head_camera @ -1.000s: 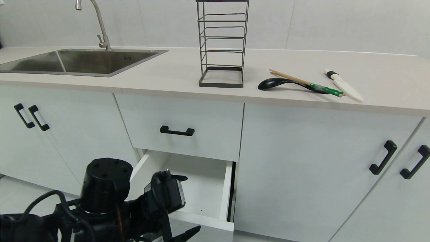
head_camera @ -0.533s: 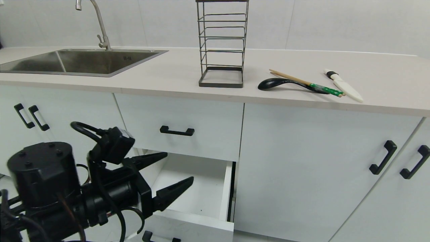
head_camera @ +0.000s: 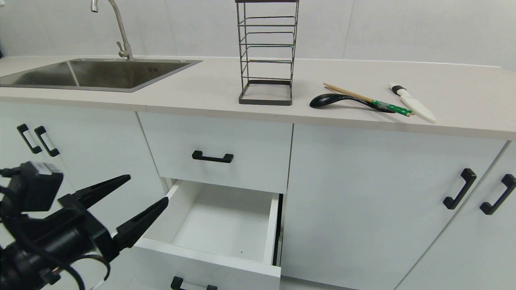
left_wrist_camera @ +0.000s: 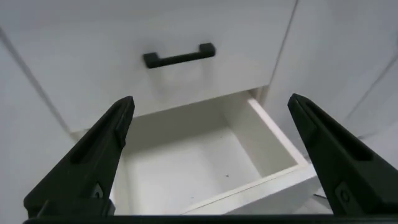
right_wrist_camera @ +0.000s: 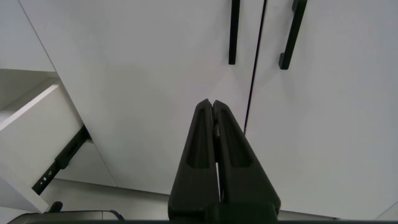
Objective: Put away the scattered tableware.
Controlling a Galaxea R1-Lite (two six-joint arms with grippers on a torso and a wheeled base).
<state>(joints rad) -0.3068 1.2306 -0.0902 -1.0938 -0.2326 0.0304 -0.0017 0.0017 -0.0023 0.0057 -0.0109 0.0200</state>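
I am holding my left claw (head_camera: 148, 187) wide, with nothing between its jaws, low at about 8 o'clock in the head view and just off the 9 o'clock side of the lower drawer (head_camera: 272, 225). The drawer is standing pulled out at 6 o'clock, beneath the closed upper drawer (head_camera: 212, 157). I judge that the opening step is done and the storage place is ready. My right claw (right_wrist_camera: 213, 106) is hanging with its jaws pressed together and gripping nothing, in front of the white cabinet doors (right_wrist_camera: 155, 74) with their black handles, on the 3 o'clock side of the drawer. The tableware itself is all lying up on the tabletop (head_camera: 201, 88), at about 2 o'clock in the head view and well apart from both claws. The black spoon (head_camera: 334, 99) is lying with its bowl toward 9 o'clock. The chopsticks (head_camera: 354, 95) are crossing over its handle, their green ends toward 4 o'clock. The white knife (head_camera: 413, 104) is resting just beside them at 3 o'clock. The wire rack (head_camera: 266, 52) is standing at 12 o'clock and the sink (head_camera: 100, 72) at 10 o'clock. So I am reckoning the task is barely begun: three kinds of utensil are waiting to be picked up, carried down and laid in the drawer, and after that the drawer is probably needing a push to close.
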